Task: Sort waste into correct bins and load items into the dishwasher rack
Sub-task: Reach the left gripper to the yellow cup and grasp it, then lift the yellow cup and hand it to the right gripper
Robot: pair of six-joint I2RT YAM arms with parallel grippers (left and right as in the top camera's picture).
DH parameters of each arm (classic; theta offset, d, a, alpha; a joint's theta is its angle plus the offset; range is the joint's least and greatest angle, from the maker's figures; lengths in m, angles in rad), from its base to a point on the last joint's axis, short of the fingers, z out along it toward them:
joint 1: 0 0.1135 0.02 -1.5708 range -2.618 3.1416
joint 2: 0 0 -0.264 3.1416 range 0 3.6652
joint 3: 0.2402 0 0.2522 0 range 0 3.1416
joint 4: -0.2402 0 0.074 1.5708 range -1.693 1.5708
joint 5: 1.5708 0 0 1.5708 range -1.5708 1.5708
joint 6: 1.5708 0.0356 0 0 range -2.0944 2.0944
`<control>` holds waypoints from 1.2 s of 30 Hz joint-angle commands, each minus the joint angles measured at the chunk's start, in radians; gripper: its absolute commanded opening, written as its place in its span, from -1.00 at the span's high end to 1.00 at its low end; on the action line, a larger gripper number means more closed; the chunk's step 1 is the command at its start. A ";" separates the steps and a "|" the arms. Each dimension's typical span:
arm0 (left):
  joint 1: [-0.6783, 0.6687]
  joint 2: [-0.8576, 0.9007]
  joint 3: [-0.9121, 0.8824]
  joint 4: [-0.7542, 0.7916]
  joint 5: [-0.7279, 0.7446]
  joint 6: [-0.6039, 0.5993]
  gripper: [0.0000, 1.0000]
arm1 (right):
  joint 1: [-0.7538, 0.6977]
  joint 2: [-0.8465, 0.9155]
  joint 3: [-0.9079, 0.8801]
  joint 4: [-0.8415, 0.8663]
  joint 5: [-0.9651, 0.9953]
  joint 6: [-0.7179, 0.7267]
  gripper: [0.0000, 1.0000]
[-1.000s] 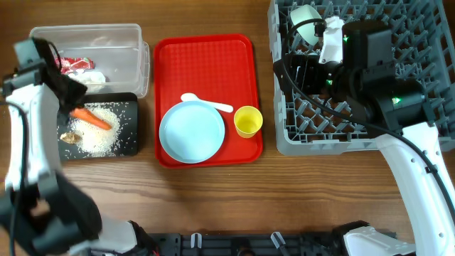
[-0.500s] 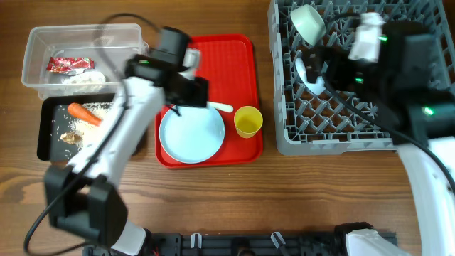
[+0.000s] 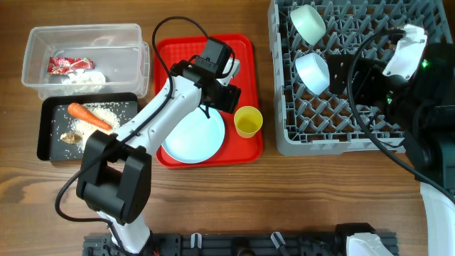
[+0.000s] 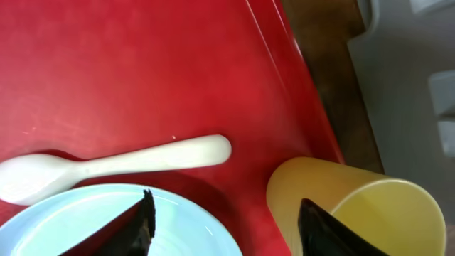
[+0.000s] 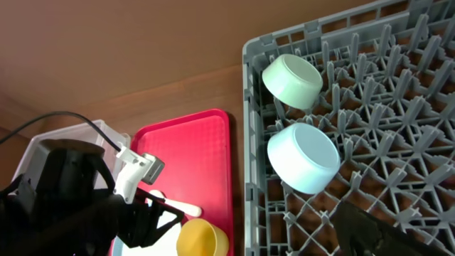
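My left gripper hangs open low over the red tray, one fingertip above the rim of the light-blue plate, the other at the yellow cup. Nothing is held. A pale green bowl and a light-blue bowl lie tilted in the grey dishwasher rack. My right gripper is open and empty above the rack, right of the blue bowl. Carrot, rice and scraps lie in the black tray.
The clear tub holds the red-and-white wrapper and tissue. A white spoon lies on the red tray just beyond the plate. My left arm stretches from the table's front left across the plate. Bare wood separates tray and rack.
My left arm has swung from the bins on the left across to the red tray. My right arm has drawn back to the right, uncovering the light-blue bowl in the rack.
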 commanded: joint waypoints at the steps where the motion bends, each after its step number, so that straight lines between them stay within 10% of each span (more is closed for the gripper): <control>1: 0.001 -0.013 -0.003 0.008 0.080 0.019 -0.28 | -0.004 0.014 0.012 -0.003 0.021 0.002 -0.99; 13: 0.001 0.000 -0.003 -0.054 0.179 0.178 -0.13 | -0.004 0.020 0.012 -0.004 0.016 0.006 -0.99; 27: -0.014 0.087 -0.003 -0.056 0.169 0.171 0.92 | -0.004 0.027 0.012 -0.011 -0.026 0.006 -0.99; 36: 0.056 0.043 0.064 -0.131 0.214 0.034 0.92 | -0.004 0.029 0.008 -0.011 -0.103 0.005 -1.00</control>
